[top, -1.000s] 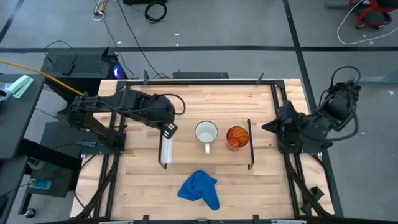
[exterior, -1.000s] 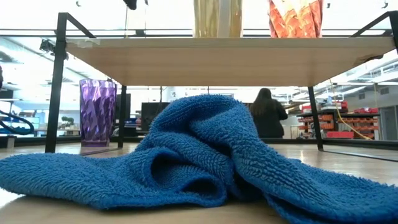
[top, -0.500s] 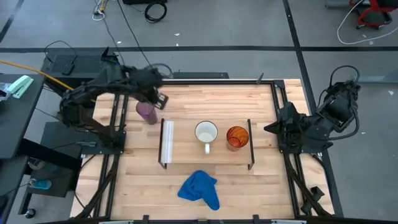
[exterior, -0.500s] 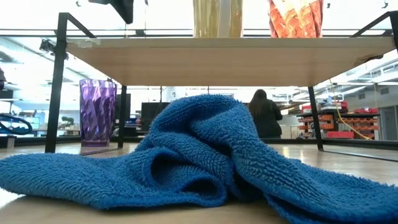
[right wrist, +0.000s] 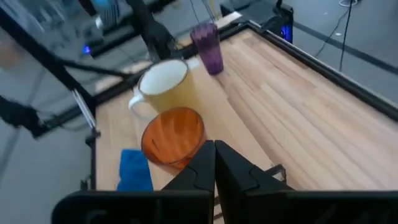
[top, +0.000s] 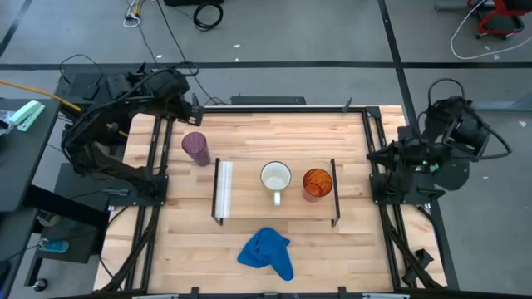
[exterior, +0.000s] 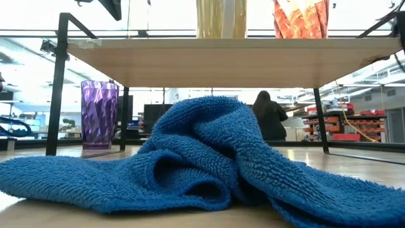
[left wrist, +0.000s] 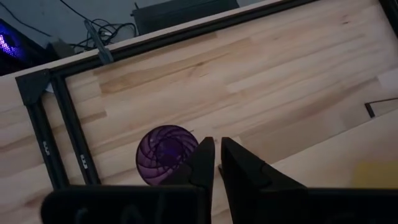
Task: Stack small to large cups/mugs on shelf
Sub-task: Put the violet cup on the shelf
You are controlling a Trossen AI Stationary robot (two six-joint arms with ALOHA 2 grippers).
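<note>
Faceted translucent purple plastic cup looks glossy, the rumpled blue terry cloth is rough and loopy, and the pale matte wood shelf board sits on thin black metal legs.

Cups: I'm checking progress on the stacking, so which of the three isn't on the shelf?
The purple cup. It stands on the tabletop beside the shelf, while the yellow mug and orange cup sit on the shelf.

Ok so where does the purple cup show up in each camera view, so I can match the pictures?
High view: the purple cup stands on the tabletop, just off the shelf's white-strip end.
Low view: at left, on the tabletop beyond the shelf leg.
Left wrist view: seen from above, beside the shut fingers.
Right wrist view: far back, beyond the yellow mug.
Shared landmark: the shelf, which every view shows at least in part.
</note>
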